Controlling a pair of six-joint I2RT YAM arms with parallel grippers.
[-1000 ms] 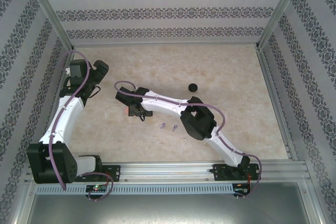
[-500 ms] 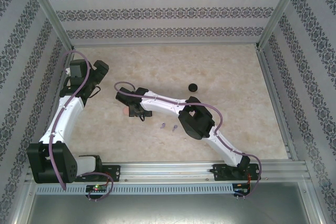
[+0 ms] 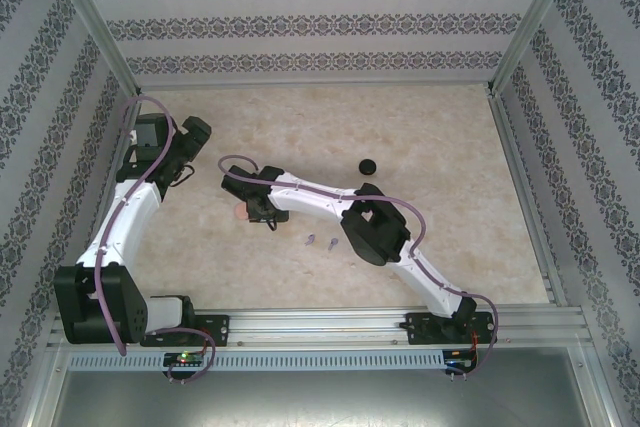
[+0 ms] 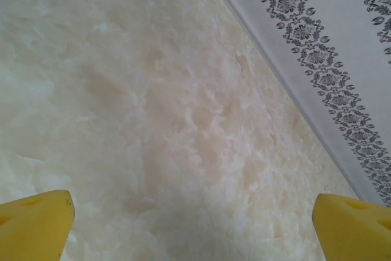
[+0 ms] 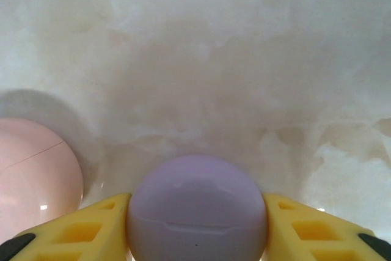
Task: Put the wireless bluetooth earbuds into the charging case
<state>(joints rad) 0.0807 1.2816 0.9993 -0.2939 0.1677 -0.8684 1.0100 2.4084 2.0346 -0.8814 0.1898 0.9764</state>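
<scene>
The right fingers (image 5: 85,227) sit pressed against both sides of the round purple case (image 5: 197,209), with the pink case (image 5: 33,175) just beside it. The left fingers (image 4: 33,221) are spread wide over bare worktop (image 3: 420,137). The purple earbuds (image 3: 310,240) lie loose nearby, toward the near edge. We judge the case light, hard and slick, so it is best squeezed across its widest part. The earbuds are tiny and best pinched by the stem. The worktop is pale and mottled, and the patterned walls (image 3: 320,22) stand close.

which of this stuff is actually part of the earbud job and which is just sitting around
In the job: purple case; two purple earbuds.
Lying about for now: pink case; black round case.
</scene>
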